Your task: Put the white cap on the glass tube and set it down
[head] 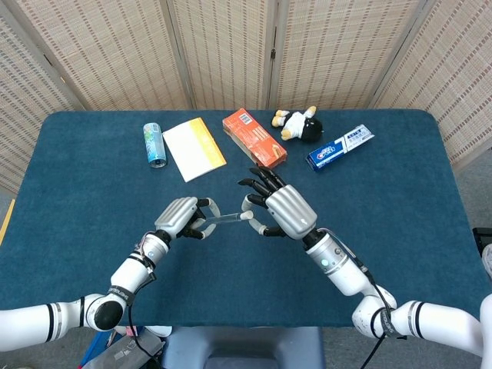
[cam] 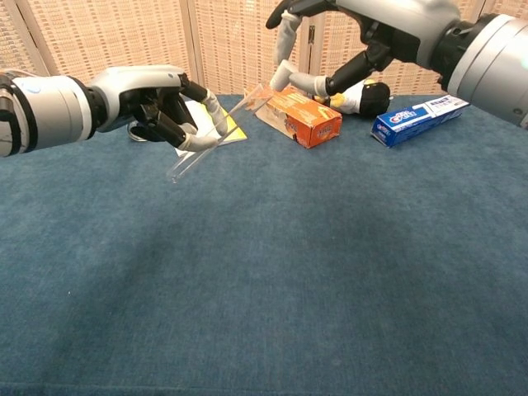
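Observation:
My left hand point(head: 182, 217) point(cam: 157, 99) grips a clear glass tube point(head: 224, 220) point(cam: 202, 148) above the blue table, the tube's far end slanting up and toward the right hand. My right hand point(head: 283, 211) point(cam: 363, 33) pinches a small white cap point(head: 247, 216) point(cam: 277, 81) between thumb and a finger, its other fingers spread. The cap sits right at the tube's far end. Whether it is on the tube or only touching it I cannot tell.
Along the back of the table lie a small can point(head: 154, 144), a yellow-and-white booklet point(head: 194, 147), an orange box point(head: 254, 138) point(cam: 293, 111), a plush penguin point(head: 298, 123) and a blue toothpaste box point(head: 340, 147) point(cam: 419, 116). A folding screen stands behind.

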{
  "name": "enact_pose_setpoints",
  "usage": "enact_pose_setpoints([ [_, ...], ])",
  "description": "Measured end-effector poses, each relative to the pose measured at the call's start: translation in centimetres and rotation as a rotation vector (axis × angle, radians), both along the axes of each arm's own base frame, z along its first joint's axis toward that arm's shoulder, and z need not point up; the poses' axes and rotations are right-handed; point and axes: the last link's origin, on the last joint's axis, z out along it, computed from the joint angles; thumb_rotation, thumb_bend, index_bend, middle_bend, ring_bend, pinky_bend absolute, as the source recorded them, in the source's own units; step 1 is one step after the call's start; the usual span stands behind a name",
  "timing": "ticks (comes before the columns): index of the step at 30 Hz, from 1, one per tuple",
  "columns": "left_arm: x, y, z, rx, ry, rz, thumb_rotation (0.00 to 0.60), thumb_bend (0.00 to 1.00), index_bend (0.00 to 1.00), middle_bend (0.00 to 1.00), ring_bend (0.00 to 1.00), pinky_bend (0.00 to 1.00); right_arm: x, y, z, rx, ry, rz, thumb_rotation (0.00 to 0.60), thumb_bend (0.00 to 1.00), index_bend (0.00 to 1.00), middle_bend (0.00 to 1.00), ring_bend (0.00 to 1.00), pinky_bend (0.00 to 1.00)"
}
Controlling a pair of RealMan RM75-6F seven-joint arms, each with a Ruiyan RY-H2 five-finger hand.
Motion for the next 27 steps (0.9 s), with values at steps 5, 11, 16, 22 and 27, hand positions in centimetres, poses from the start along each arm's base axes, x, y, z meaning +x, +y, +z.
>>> enact_pose_setpoints([
  [5,0.2,0.0,-0.1,-0.001,0.002,0.0,0.6,0.43,0.68,0.97,0.95,1.0,0.1,0.0,-0.3,0.011,0.004,0.001,0.6,0.45,0.61,0.19,0.0,0.0],
  [11,0.3,-0.2,0.0,0.0,0.006,-0.007,0.6,0.43,0.68,0.97,0.95,1.0,0.3,-0.1,-0.5,0.013,0.009,0.004,0.6,0.45,0.61,0.19,0.0,0.0],
  [16,0.4,-0.1,-0.2,-0.002,0.01,-0.007,0.6,0.43,0.68,0.97,0.95,1.0,0.4,-0.2,-0.7,0.017,0.011,0.005,0.6,0.45,0.61,0.19,0.0,0.0],
  [22,0.5,-0.2,-0.5,-0.009,0.013,-0.01,0.6,0.43,0.68,0.97,0.95,1.0,0.5,-0.3,-0.9,0.019,0.014,0.004,0.6,0.45,0.61,0.19,0.0,0.0],
  [27,0.7,-0.2,-0.5,-0.009,0.013,-0.014,0.6,0.43,0.68,0.97,0.95,1.0,0.7,-0.4,-1.2,0.025,0.016,0.005,0.6,0.46,0.61,0.19,0.0,0.0],
])
